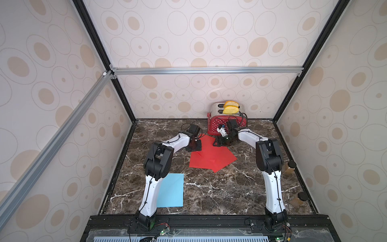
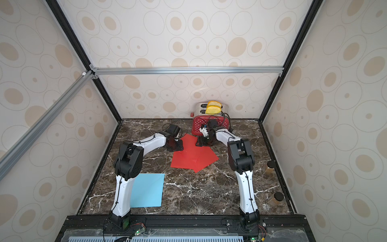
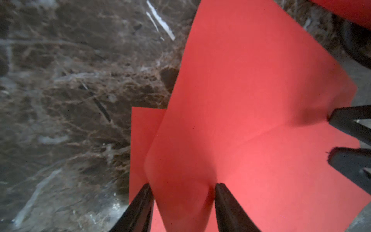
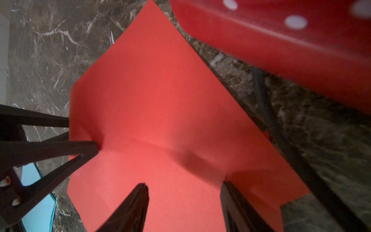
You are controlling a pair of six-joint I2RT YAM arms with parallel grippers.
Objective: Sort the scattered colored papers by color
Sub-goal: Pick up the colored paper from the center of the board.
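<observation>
Dark marble tabletop (image 1: 219, 188), ringed by oval-patterned walls. The blue paper (image 1: 171, 190) lies flat at the near left, well apart from the red papers (image 1: 209, 159), which overlap askew mid-table, just in front of the toaster (image 1: 217, 125). My left pincer (image 3: 182, 186) and right pincer (image 4: 184, 182) each stand about half open. Their tips press the top red sheet (image 3: 251, 90) from its left and right sides, clamping nothing, and it buckles between them. I judge the colours already separated. Squaring the reds into one pile remains.
</observation>
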